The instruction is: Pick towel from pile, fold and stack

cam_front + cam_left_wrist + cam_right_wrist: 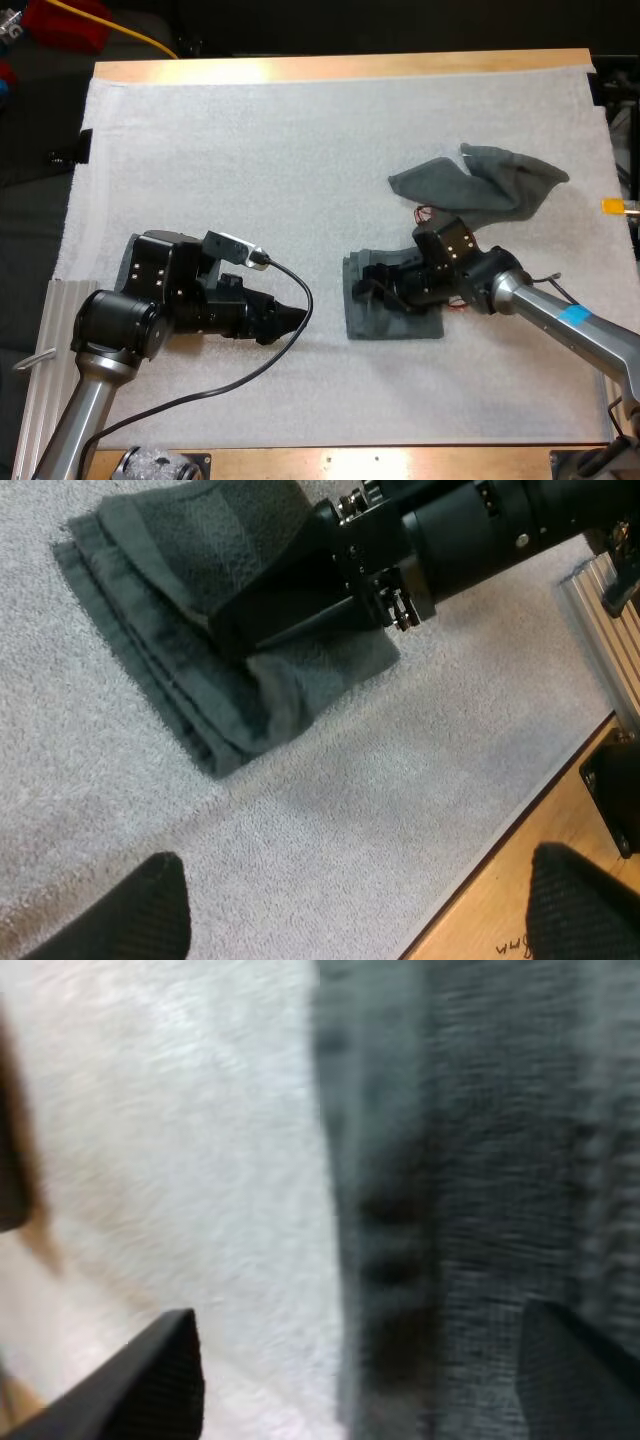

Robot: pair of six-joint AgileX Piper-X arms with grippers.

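Folded towel [396, 322] laid flat mid-mat, directly under right gripper [368, 287]. Right fingers [150, 1385] spread: one over cloth, other over bare mat [300, 150], with towel edge facing left arm seen between them; nothing pinched. Left gripper [290, 318] well above mat, off to the left of that edge, pointed at it, fingers [140, 910] spread, empty, clear of cloth. Right arm nearer. Crumpled towel [490, 185] farther back, apart from folded one. Right gripper judged to block left-side approach.
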